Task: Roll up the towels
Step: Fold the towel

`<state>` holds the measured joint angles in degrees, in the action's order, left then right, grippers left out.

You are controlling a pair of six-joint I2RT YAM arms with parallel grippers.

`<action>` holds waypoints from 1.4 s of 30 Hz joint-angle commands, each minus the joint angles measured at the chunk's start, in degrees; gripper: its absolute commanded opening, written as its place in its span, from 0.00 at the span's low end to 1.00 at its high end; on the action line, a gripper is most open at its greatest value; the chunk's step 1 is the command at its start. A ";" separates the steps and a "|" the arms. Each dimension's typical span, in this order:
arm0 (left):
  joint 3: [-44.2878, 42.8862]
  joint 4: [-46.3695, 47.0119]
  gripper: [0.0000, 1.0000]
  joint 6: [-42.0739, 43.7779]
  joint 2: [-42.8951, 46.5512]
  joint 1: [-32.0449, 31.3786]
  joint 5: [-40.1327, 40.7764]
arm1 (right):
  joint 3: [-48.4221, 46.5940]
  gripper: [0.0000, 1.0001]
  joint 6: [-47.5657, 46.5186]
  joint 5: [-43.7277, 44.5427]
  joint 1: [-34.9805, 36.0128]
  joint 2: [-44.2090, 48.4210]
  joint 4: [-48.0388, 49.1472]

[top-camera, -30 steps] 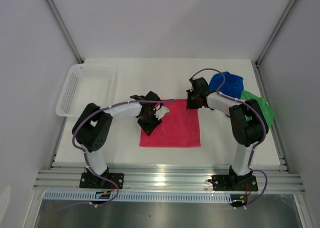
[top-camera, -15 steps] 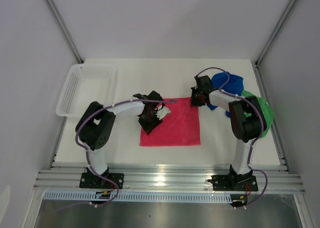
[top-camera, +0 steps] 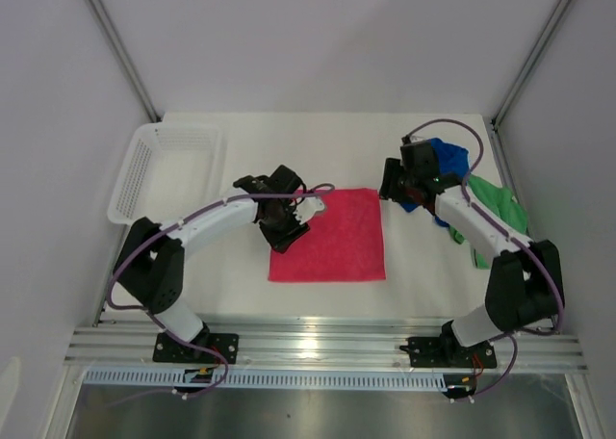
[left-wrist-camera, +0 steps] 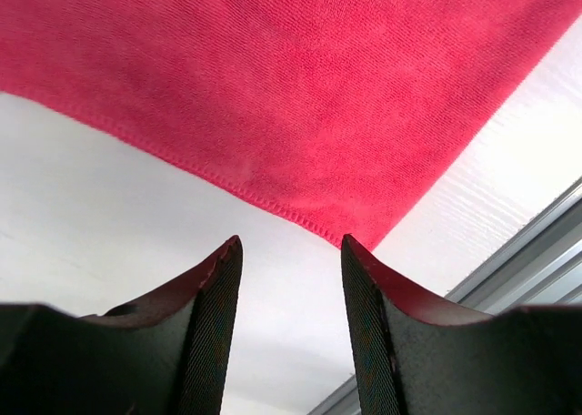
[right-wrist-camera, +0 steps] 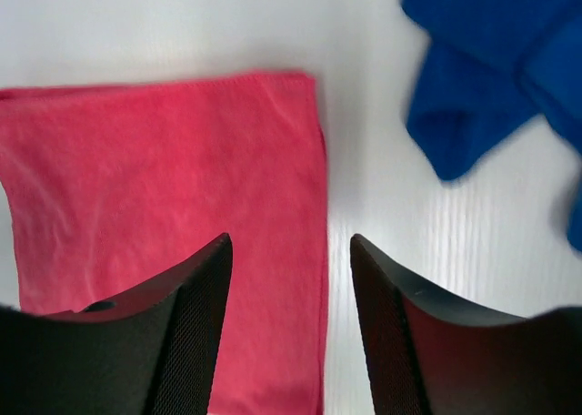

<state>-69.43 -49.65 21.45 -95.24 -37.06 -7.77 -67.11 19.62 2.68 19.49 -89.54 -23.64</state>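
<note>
Table (top-camera: 289, 145): white, pale walls.
Left gripper (left-wrist-camera: 290, 244): parted, empty, at left edge of pink-red towel (top-camera: 332, 237).
Right gripper (right-wrist-camera: 289, 242): parted, empty, at its right edge.
Blue towel (top-camera: 450, 156), green towel (top-camera: 500, 204): crumpled beyond that gripper.
Progress: 0 of 3 rolled; pink-red flat.

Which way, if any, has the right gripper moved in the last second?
Yes. The right gripper shifted right, from above the pink towel's far right corner to its right edge, nearer the blue towel.
</note>
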 commanded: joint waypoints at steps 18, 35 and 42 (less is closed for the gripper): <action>12.56 3.59 0.51 -1.94 4.01 2.52 -2.86 | 35.47 0.57 30.39 -5.40 8.99 23.45 1.31; 13.00 4.74 0.50 -2.03 2.25 2.52 -4.45 | 38.90 0.33 34.26 -3.29 10.57 22.82 4.04; 12.48 3.86 0.50 -1.68 3.30 3.22 -5.76 | 38.37 0.13 32.95 0.22 9.87 23.71 2.02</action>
<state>-56.66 -45.58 20.38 -93.27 -34.68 -11.14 -28.23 52.80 -0.80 29.76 -67.37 -20.88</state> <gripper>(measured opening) 0.502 0.156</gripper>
